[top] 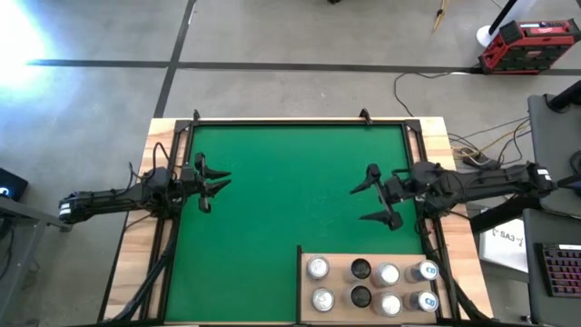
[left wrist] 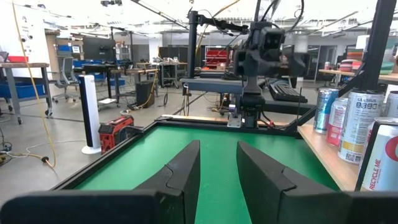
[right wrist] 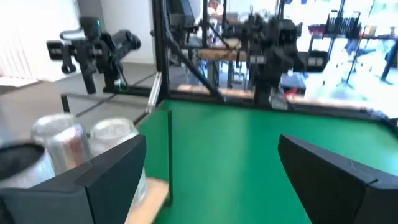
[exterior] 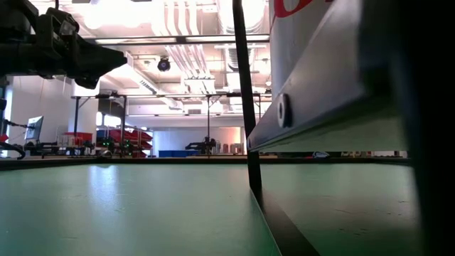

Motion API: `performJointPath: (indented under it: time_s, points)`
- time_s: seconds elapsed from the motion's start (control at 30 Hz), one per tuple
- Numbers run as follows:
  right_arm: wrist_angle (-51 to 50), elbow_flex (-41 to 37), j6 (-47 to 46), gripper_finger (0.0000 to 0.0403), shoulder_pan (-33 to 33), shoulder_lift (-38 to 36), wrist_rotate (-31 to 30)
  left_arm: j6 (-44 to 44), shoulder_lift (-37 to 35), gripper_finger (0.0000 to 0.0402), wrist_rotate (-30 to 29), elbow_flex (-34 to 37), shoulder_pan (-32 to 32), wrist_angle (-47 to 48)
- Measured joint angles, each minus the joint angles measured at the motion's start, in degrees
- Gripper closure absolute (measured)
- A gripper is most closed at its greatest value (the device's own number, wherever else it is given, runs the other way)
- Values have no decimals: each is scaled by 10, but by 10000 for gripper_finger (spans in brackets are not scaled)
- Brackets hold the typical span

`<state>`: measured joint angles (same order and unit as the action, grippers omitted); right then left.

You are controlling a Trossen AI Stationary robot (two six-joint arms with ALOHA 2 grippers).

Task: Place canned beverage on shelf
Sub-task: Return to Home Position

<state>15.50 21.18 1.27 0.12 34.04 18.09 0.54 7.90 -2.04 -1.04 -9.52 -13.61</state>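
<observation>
The shelf (top: 339,283) lies at the near right corner of the tabletop (top: 136,263); on it stand eight cans (top: 318,268), upright, in two rows of four, so the placing looks done. In the left wrist view one tall can (left wrist: 360,118) reads "CELSIUS"; the nearest can (left wrist: 382,165) reads "RECYCLE ME" up its side; the red lettering (exterior: 298,7) in the low view is cut off and unreadable. Farther in, the right claw (top: 370,202) hangs over the mat (top: 290,182), spread wide and empty, near the shelf's far edge but apart from it; the left claw (top: 214,186), across the mat, is parted a little and holds nothing. To go home well, I judge, the right arm should draw up and outward, away from the cans, so nothing clips a row; the left arm has free room.
</observation>
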Motion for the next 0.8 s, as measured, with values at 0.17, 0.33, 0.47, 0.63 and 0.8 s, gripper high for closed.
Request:
performJointPath:
  time_s: [0.17,0.33,0.47,0.63,0.8]
  points:
    - [-1,-47,-20,46,0,-26,-9,0,0,313,0,0,0,0]
    - [25,-104,-45,46,0,-72,-37,0,0,313,0,0,0,0]
    - [46,-137,-36,46,0,-109,-42,0,0,313,0,0,0,0]
    - [48,-173,-36,46,13,-167,-92,0,0,313,0,0,0,0]
    - [37,-204,-33,46,12,-240,-103,0,0,313,0,0,0,0]
